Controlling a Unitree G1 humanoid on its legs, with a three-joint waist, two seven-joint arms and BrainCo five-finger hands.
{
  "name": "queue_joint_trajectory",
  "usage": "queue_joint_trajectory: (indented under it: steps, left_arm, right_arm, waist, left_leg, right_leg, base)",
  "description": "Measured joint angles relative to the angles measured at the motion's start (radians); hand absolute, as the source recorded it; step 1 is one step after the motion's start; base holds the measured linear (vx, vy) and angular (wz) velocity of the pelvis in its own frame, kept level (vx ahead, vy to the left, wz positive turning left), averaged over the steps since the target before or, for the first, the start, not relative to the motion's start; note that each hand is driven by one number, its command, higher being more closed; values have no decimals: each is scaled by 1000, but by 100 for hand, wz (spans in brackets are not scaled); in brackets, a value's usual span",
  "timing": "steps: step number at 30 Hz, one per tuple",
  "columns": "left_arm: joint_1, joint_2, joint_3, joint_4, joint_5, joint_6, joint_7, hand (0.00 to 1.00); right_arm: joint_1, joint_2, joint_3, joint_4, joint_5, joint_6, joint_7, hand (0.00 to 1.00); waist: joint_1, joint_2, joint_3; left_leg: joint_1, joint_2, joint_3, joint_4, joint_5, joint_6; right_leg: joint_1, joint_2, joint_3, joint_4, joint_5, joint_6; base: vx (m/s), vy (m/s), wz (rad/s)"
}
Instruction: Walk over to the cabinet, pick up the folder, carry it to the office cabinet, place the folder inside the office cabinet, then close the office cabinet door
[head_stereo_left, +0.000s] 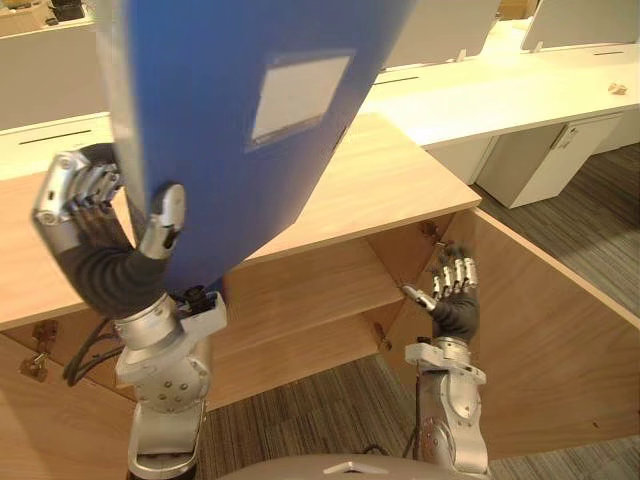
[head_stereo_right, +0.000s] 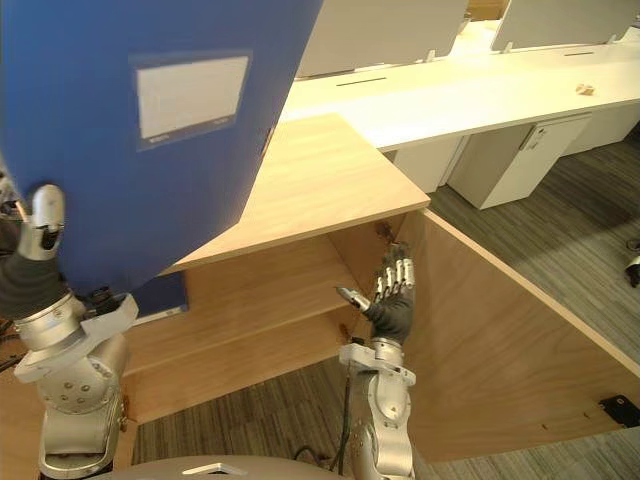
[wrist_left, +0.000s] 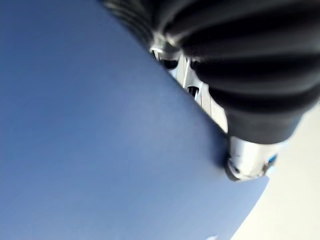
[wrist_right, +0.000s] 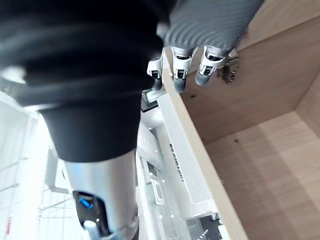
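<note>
A blue folder (head_stereo_left: 230, 110) with a white label is held up high, close in front of me, above the wooden office cabinet (head_stereo_left: 390, 180). My left hand (head_stereo_left: 80, 200) is shut on its left edge, thumb (head_stereo_left: 165, 225) on the front face and fingers behind; the folder (wrist_left: 100, 125) also shows in the left wrist view. The cabinet stands open, with a shelf (head_stereo_left: 310, 290) inside and its door (head_stereo_left: 550, 330) swung out to the right. My right hand (head_stereo_left: 455, 290) is open, fingers (wrist_right: 180, 75) straight, held upright just before the cabinet's right inner wall by the door hinge.
White desks (head_stereo_left: 520, 90) with grey dividers run behind the cabinet. A white drawer unit (head_stereo_left: 545, 160) stands under the desk at the right. Grey carpet (head_stereo_left: 590, 220) lies right of the open door and below the cabinet.
</note>
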Motion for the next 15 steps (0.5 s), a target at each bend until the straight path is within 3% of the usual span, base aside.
queue_joint_trajectory:
  steps: [10,15]
  left_arm:
    - [0,1,29,4,-164,-29,-70,100]
    - [0,2,37,24,-224,-39,-129,100]
  right_arm:
    - [-108,-32,13,-148,-49,-32,-10,0]
    - [-203,-70,32,-149,13,-47,20,0]
  waist:
    - [-3,6,-2]
    - [5,6,-2]
  left_leg:
    - [4,-2,14,0,0,0]
    - [4,-2,13,0,0,0]
  right_leg:
    - [-10,1,15,10,2,1]
    - [-10,1,15,11,2,1]
  base:
    - [-23,-22,-4]
    - [-23,-27,0]
